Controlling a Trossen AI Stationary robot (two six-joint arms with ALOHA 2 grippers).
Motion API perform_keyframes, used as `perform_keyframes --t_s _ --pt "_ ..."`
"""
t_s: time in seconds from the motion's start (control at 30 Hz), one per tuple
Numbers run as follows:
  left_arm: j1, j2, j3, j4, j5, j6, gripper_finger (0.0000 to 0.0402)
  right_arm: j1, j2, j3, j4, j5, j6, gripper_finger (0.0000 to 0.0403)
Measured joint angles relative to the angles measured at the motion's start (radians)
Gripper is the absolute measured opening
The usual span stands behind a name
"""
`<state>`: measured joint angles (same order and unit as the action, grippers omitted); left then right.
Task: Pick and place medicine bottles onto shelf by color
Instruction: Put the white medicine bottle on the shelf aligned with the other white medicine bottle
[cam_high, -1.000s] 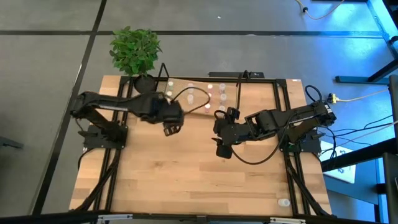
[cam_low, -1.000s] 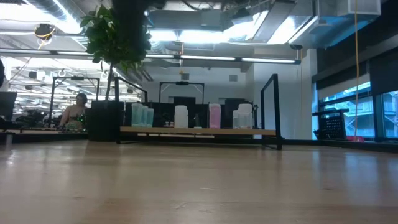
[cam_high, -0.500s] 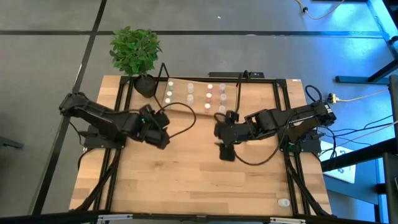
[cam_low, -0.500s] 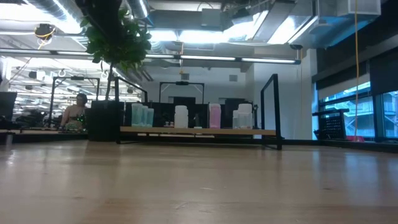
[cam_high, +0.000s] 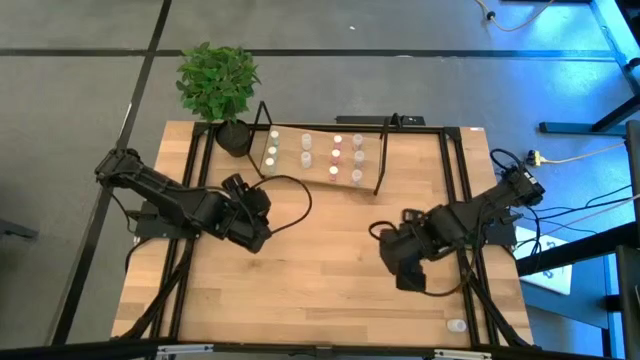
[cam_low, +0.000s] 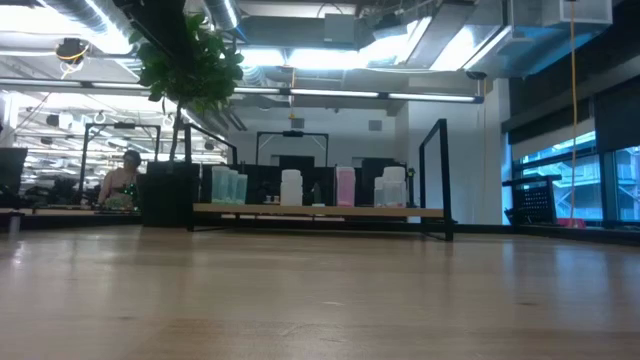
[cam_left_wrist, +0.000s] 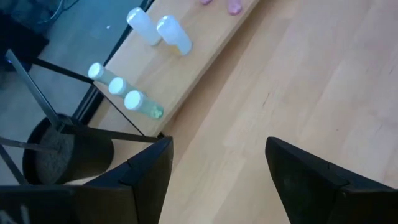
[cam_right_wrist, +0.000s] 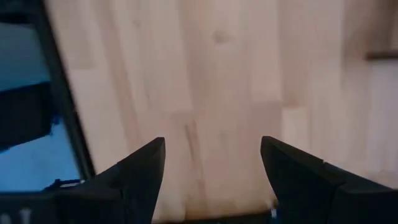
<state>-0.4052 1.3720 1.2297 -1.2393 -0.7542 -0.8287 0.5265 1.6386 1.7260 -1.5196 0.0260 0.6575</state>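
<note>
Several medicine bottles (cam_high: 336, 155) upright on shelf (cam_high: 320, 175), grouped by tint.

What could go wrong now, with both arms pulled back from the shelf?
One bottle lies alone near the table's front right corner, close to the edge; a clumsy reach by the right gripper, now open and empty, could push it off. On the shelf the bottles stand close together, so the open left gripper might knock neighbours over when coming back.
</note>
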Motion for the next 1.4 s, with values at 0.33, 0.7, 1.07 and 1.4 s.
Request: perform_keyframes --t_s 0.33,0.7,1.07,1.4 --pt "-0.046 0.0 0.0 0.008 -0.068 -0.072 0.025 0.217 -0.003 0.0 -0.038 -0.08 -0.006 0.0267" --pt "-0.121 0.0 0.0 0.175 -0.193 0.068 0.0248 0.292 -0.016 0.0 -0.051 -0.047 0.045 0.0267" --pt "-0.17 0.0 0.0 0.495 0.109 0.393 0.0249 0.291 -0.016 0.0 -0.046 -0.043 0.048 0.0267" --pt "-0.188 0.0 0.0 0.649 0.4 0.55 0.0249 0.291 -0.016 0.0 -0.034 -0.043 -0.019 0.0267"
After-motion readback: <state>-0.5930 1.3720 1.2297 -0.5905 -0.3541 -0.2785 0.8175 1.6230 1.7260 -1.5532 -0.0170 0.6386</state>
